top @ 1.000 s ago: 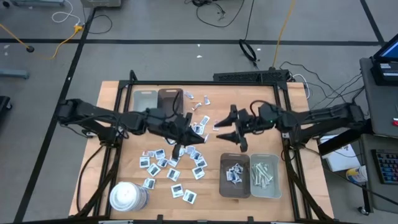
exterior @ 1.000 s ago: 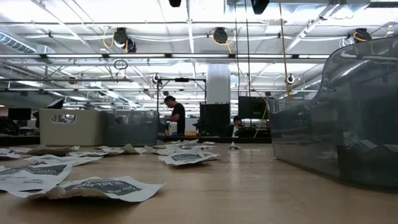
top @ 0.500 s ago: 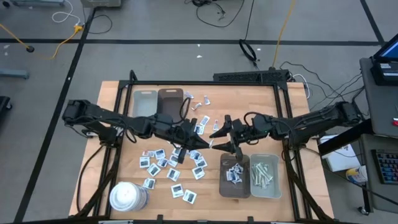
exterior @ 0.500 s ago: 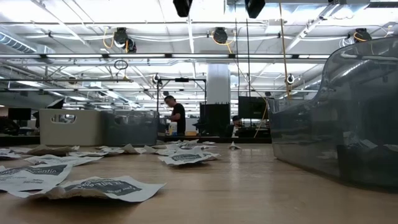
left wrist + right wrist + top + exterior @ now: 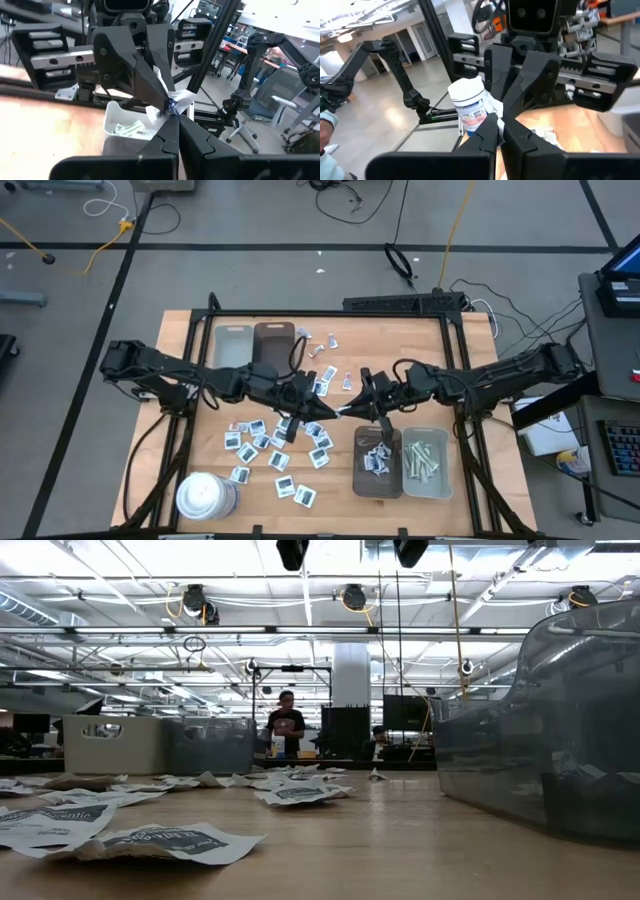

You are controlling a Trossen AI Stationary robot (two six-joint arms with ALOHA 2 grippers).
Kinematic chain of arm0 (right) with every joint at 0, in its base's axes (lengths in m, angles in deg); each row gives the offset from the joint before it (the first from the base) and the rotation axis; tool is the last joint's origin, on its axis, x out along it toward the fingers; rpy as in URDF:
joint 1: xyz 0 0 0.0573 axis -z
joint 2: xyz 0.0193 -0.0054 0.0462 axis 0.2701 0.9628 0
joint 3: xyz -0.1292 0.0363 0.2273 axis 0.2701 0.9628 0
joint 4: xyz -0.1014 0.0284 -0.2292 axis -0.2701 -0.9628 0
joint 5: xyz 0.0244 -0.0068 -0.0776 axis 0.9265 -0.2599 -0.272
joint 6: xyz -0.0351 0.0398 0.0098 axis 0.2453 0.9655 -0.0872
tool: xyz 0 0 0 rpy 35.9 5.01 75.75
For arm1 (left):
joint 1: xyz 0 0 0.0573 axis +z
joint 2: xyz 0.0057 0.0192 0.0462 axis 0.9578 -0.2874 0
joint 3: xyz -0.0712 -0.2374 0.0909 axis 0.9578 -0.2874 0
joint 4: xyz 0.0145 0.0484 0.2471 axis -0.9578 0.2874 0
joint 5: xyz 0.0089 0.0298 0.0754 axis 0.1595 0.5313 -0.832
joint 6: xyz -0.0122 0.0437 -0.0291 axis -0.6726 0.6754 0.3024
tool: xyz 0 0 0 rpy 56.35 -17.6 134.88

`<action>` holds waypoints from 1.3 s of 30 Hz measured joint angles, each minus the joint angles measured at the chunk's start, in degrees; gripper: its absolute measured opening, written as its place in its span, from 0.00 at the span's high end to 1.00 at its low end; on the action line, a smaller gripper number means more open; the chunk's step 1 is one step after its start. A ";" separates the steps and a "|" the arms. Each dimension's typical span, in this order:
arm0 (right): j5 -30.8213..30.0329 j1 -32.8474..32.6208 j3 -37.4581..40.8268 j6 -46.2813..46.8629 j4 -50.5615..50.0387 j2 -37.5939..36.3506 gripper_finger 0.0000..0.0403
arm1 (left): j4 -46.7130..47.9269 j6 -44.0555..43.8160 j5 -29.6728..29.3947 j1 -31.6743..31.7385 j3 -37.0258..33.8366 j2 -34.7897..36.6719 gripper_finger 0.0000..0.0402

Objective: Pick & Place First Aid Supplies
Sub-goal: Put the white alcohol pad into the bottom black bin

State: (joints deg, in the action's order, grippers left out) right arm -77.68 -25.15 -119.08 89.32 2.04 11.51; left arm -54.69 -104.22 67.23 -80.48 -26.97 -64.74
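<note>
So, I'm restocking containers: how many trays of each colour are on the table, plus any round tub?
Grey trays: 2, one far, one near
Brown trays: 2, one far, one near
White cylinder: 1
Total: 5

white cylinder (image 5: 206, 496), trays (image 5: 402, 463), person (image 5: 285, 727)

White square packets (image 5: 262, 442) with dark-blue print lie flat and scattered across the left half of the counter (image 5: 470, 480), a loose cluster toward the near edge and a few more (image 5: 318, 345) up by the far edge. One packet (image 5: 176, 100) is off the counter, crumpled and pinched from both sides at mid-counter. More packets (image 5: 377, 459) sit heaped in the brown tray near the right near corner; pale whitish-green strips (image 5: 422, 459) fill the grey tray touching it.
</note>
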 joint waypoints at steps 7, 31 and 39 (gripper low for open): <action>2.68 -0.04 -0.02 5.13 -10.17 -0.42 1.00 | 6.10 -7.81 1.25 0.42 0.00 0.09 0.85; -2.92 -8.64 -0.10 25.92 -50.38 3.71 1.00 | 24.45 -13.19 1.10 1.30 0.00 0.07 0.52; -3.94 -9.79 -0.04 26.25 -50.62 5.90 0.96 | 33.05 -12.05 -4.32 2.61 0.00 0.07 0.56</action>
State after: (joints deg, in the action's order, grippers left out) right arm -81.62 -34.94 -119.12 115.57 -48.58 17.41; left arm -21.64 -116.27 62.91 -77.87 -26.97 -64.68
